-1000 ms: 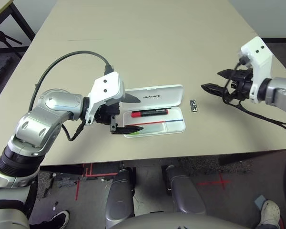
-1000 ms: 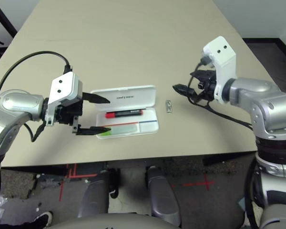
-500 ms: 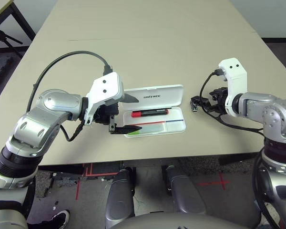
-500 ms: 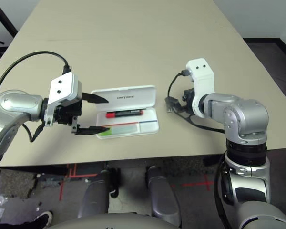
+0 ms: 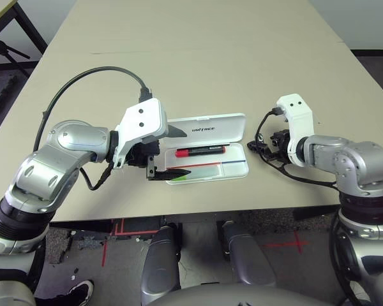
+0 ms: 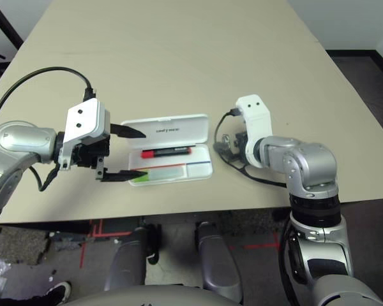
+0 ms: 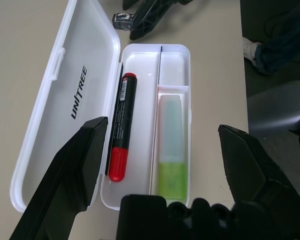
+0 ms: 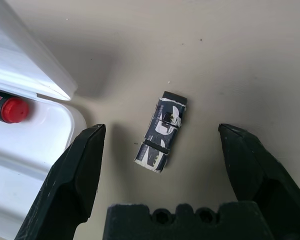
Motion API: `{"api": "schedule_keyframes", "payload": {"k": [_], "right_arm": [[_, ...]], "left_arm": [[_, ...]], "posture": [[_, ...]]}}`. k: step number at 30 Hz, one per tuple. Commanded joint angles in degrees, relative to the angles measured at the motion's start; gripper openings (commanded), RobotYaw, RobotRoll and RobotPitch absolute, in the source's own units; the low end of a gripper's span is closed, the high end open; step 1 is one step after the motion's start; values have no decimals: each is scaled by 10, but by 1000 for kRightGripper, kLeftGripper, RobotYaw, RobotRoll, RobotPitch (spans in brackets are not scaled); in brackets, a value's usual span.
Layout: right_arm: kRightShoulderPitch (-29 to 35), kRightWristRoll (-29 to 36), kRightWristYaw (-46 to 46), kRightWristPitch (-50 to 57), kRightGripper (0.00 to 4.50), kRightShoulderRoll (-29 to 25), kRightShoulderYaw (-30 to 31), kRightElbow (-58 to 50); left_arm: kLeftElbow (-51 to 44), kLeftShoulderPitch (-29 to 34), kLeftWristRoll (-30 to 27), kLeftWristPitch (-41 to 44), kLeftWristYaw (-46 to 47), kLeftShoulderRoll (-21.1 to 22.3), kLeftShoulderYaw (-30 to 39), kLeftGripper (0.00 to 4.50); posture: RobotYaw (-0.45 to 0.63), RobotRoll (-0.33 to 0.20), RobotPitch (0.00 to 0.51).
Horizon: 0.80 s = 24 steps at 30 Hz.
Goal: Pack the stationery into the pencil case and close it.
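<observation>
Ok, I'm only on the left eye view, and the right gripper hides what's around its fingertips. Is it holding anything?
Observer: No. From the right wrist view, the right gripper stands open, with the small black-and-silver piece on the table between its fingers, touching neither.
Operator: And over in the case, what's that green bit by the left gripper's finger?
Observer: From the left wrist view, it's the broad green end of the pale bar, which lies lengthwise in the case.
</observation>
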Motion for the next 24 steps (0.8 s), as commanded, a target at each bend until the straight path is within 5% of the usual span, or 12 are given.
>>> {"api": "schedule_keyframes", "payload": {"k": [1, 9, 18, 24], "right_arm": [[6, -9, 2, -15, 3501, -5, 19, 26], [9, -8, 22, -37, 442, -26, 31, 25], [0, -17, 217, -221, 310, -198, 86, 65], [-7, -23, 369, -386, 309, -258, 98, 105]], "left_arm": [[-18, 8, -8, 6, 3, 10, 7, 4500], [-22, 14, -5, 7, 8, 11, 4, 4500], [-16, 9, 0, 2, 6, 12, -5, 4500], [-14, 8, 4, -2, 4, 15, -9, 4500]], "posture": [[-78, 0, 213], [-78, 0, 215], [-100, 0, 219], [-100, 0, 218]]}}
